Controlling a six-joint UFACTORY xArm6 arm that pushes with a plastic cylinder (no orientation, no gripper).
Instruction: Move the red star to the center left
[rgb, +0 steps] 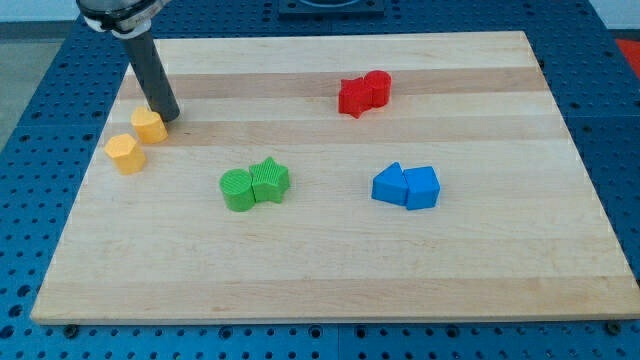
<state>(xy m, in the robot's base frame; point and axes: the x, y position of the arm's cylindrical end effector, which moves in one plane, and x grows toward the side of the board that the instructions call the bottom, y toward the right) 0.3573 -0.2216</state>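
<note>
The red star (353, 97) lies in the upper middle of the wooden board (330, 290), touching a red cylinder (377, 87) on its right. My tip (168, 116) is far to the view's left of it, at the upper left of the board, right beside the upper yellow block (149, 125). A second yellow block (124, 153) sits just below and left of that one.
A green cylinder (237, 190) and a green star (269, 180) touch each other left of the board's centre. Two blue blocks (389, 184) (422, 187) sit together right of centre. A blue pegboard (610, 120) surrounds the board.
</note>
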